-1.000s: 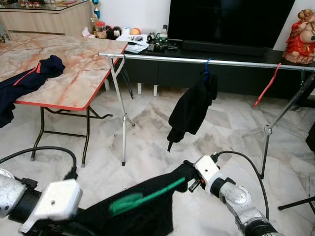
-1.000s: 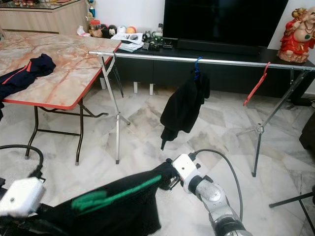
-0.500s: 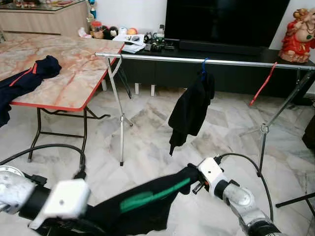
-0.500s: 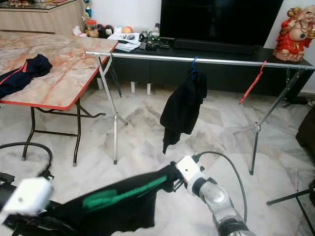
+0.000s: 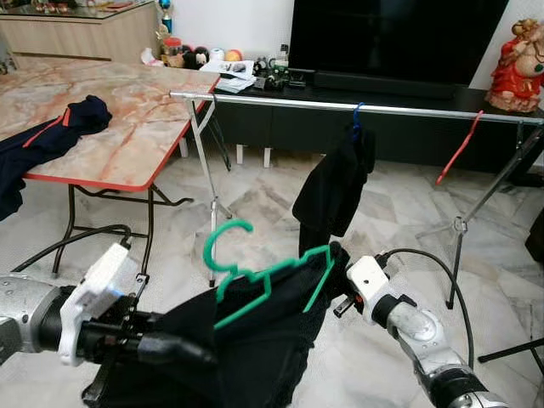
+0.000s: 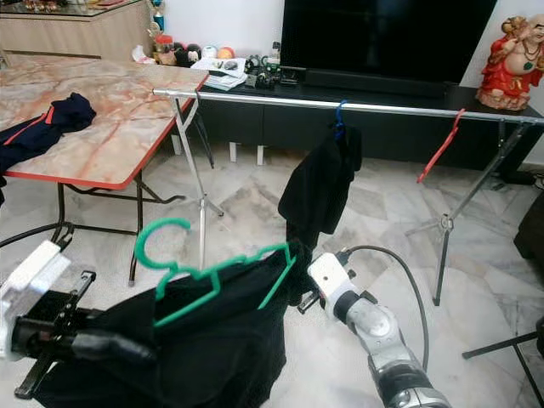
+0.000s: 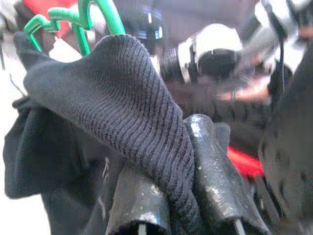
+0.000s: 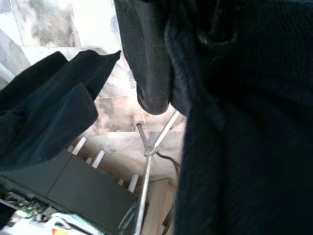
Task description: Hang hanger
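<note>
A green hanger [image 5: 255, 276] carries a black garment [image 5: 255, 348] and is held up low in front of me, its hook pointing up. My left gripper [image 5: 191, 350] is shut on the garment's left shoulder; in the left wrist view its fingers [image 7: 215, 181] pinch the knit cloth [image 7: 132, 112]. My right gripper [image 5: 338, 293] is shut on the garment's right end, its tips buried in cloth; a finger [image 8: 146, 58] presses the fabric. The silver rail [image 5: 399, 109] runs across behind, well above and beyond the hanger.
On the rail hang a black garment on a blue hanger [image 5: 333, 191] and a bare red hanger [image 5: 457, 149]. A marble-top folding table [image 5: 127, 127] with a navy garment [image 5: 51, 132] stands left. Rail tripod legs [image 5: 211, 204] rest on the floor. A TV cabinet [image 5: 272, 127] stands behind.
My left gripper has lifted the garment. The green hanger has tipped upright so its hook now stands above the cloth. My left arm has swung in and forward.
</note>
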`<state>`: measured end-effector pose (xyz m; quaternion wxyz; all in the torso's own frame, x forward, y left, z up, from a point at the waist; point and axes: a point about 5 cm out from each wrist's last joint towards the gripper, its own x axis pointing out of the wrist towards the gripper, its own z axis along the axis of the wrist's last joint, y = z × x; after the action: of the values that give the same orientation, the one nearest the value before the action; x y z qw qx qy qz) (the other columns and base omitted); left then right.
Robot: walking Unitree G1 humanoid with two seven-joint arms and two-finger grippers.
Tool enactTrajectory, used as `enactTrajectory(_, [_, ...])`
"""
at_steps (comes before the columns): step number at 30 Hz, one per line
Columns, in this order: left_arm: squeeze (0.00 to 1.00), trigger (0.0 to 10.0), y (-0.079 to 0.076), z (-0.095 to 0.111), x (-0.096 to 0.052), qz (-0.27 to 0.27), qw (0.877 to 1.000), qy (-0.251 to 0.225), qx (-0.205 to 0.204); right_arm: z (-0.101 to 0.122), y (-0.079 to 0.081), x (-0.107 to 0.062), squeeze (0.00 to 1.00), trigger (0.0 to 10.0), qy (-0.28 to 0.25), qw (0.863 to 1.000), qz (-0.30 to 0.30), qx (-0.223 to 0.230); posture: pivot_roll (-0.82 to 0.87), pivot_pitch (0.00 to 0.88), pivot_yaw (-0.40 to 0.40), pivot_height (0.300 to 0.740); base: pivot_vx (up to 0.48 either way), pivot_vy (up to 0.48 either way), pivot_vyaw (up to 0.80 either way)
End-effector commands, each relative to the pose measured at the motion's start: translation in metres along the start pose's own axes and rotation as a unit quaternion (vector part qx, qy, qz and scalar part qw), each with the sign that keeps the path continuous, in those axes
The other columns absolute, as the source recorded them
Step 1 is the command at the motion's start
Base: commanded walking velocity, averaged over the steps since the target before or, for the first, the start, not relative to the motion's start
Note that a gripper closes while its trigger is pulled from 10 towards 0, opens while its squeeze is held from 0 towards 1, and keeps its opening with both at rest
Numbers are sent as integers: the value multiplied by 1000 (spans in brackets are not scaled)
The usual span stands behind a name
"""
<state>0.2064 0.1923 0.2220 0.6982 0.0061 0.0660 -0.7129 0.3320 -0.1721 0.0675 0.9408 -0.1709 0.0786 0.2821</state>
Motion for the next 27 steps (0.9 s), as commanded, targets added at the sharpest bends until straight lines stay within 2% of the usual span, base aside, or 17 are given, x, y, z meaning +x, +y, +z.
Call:
enactTrajectory(1, [0,10000,-13,50,-9,-37,988,-90,122,-61,-28,-51,0,0,141,981,-111,74,198,25,-38,740,0,0,0])
enactTrajectory(3, [0,10000,-12,47,-8,-38,988,-94,116,-62,-26,-51,0,0,143,981,-110,78,198,25,-38,740,0,0,0])
enactTrajectory(5, [0,10000,-6,50,-6,-11,985,-136,107,-65,-20,-50,0,0,143,980,-103,89,201,26,-39,740,0,0,0])
enactTrajectory(8, [0,10000,-1,51,-1,17,982,-155,107,-66,-12,-47,0,0,138,980,-95,108,199,27,-40,740,0,0,0])
enactTrajectory(12, [0,10000,9,43,9,60,982,-143,105,-68,2,-41,0,0,134,981,-73,118,204,25,-41,740,0,0,0])
enactTrajectory(18, [0,10000,13,26,22,81,986,-103,104,-64,7,-36,0,0,117,982,-71,134,202,26,-38,740,0,0,0])
enactTrajectory(23, [0,10000,10,26,27,73,986,-122,89,-61,5,-34,0,0,104,978,-82,160,198,26,-37,740,0,0,0])
enactTrajectory(24, [0,10000,14,29,29,89,983,-136,87,-60,5,-33,0,0,98,978,-81,166,206,25,-37,740,0,0,0])
enactTrajectory(27, [0,10000,16,23,38,97,985,-109,92,-60,10,-31,0,0,98,978,-77,167,204,25,-37,740,0,0,0])
